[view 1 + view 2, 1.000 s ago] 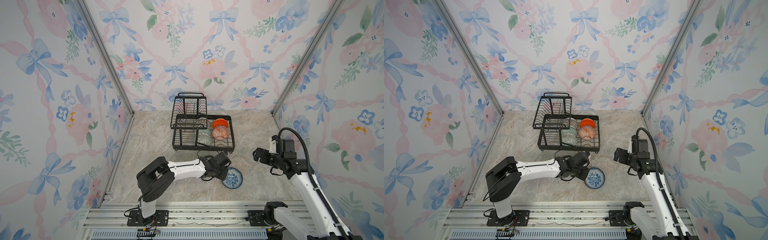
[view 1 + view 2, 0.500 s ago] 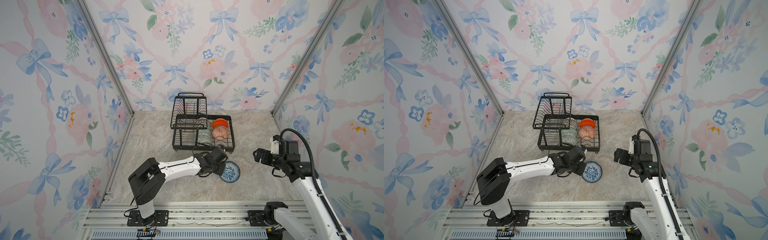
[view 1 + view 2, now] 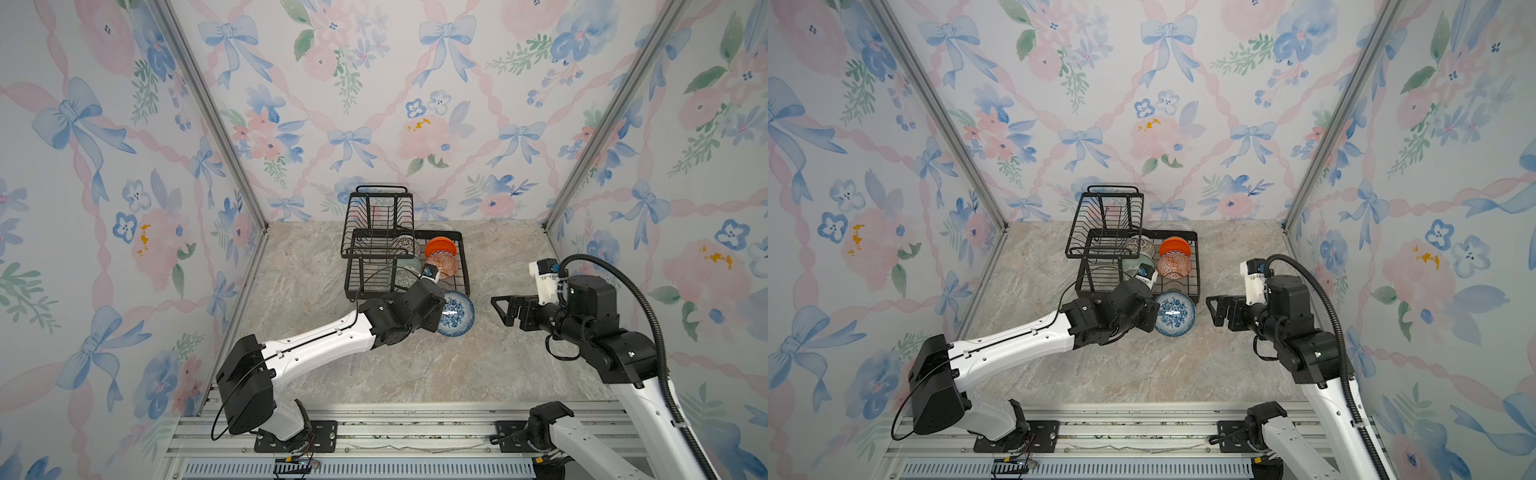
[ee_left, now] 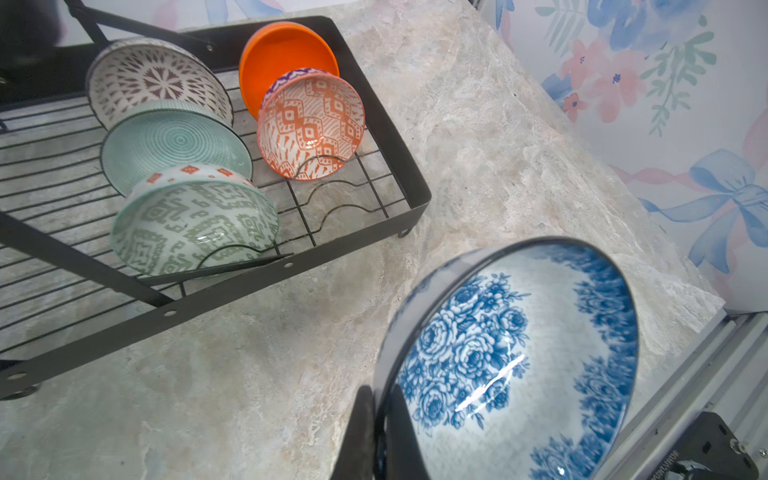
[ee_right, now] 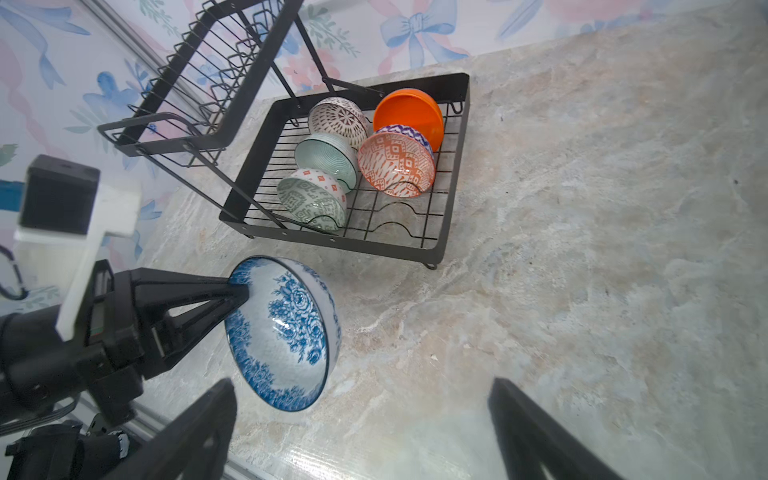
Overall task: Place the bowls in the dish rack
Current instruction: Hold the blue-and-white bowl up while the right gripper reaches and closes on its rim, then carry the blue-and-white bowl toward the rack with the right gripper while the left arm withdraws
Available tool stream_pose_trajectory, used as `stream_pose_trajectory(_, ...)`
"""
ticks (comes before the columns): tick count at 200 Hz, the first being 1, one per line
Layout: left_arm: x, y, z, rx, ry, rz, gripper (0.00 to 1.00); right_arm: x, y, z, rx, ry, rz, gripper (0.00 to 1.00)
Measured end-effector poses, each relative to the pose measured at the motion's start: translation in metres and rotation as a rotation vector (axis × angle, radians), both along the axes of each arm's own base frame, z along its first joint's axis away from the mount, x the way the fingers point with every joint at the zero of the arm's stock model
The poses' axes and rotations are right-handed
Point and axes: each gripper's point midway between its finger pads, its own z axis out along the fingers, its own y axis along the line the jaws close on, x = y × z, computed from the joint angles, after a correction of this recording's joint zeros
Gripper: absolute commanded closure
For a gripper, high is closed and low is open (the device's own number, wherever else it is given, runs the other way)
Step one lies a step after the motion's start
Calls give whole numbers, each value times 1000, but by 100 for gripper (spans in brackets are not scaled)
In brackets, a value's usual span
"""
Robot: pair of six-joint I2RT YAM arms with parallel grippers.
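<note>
**Top views.** In both, the left end effector (image 3: 439, 315) is pinched shut on the rim of the blue-white floral ceramic bowl (image 3: 457, 313). The bowl sits just right of frame centre, directly below the black two-tier wire dish rack (image 3: 464, 266). The right end effector (image 3: 500, 311), spread wide and empty, stands near the bowl, to its right.

**Left wrist view.** The bowl is tilted on edge over the marbled stone worktop (image 4: 249, 395); whether it touches cannot be told. The other bowls (image 4: 178, 141) stand on edge in the rack's lower tray. One vacant wire cradle (image 4: 332, 203) is free in front of the orange-white geometric bowl (image 4: 311, 124).

**Right wrist view.** The rack's near edge lies just beyond the held bowl, so the left arm is judged the nearer. The bowl's face should parallel its racked neighbours.
</note>
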Motion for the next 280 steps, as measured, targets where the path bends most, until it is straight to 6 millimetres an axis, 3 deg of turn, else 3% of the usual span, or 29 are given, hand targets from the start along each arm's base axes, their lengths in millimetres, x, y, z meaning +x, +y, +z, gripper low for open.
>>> stream_pose_trajectory(25, 8, 1, 26, -3, -51, 13, 100, -7, 14, 12, 7, -26, 58, 3)
stream_pose_trajectory(52, 17, -2, 59, -31, -116, 19, 100, -9, 23, 11, -3, -22, 80, 2)
stream_pose_trajectory(98, 23, -4, 92, -58, -179, 14, 100, 12, 30, 1, -34, 11, 55, 3)
stream_pose_trajectory(154, 21, -5, 92, -59, -171, 2, 100, 49, 43, 11, -47, -9, 39, 23)
stream_pose_trajectory(185, 20, -5, 90, -54, -166, 0, 100, 65, 49, 1, -65, 19, 34, 41)
stream_pose_trajectory(200, 20, -5, 89, -52, -164, 0, 100, 72, 51, -4, -80, 31, 35, 44)
stream_pose_trajectory(260, 24, -2, 88, -59, -154, -1, 100, 79, 57, -10, -98, 46, 46, 64)
stream_pose_trajectory(280, 25, -2, 88, -63, -149, -5, 100, 78, 59, -10, -98, 45, 55, 76)
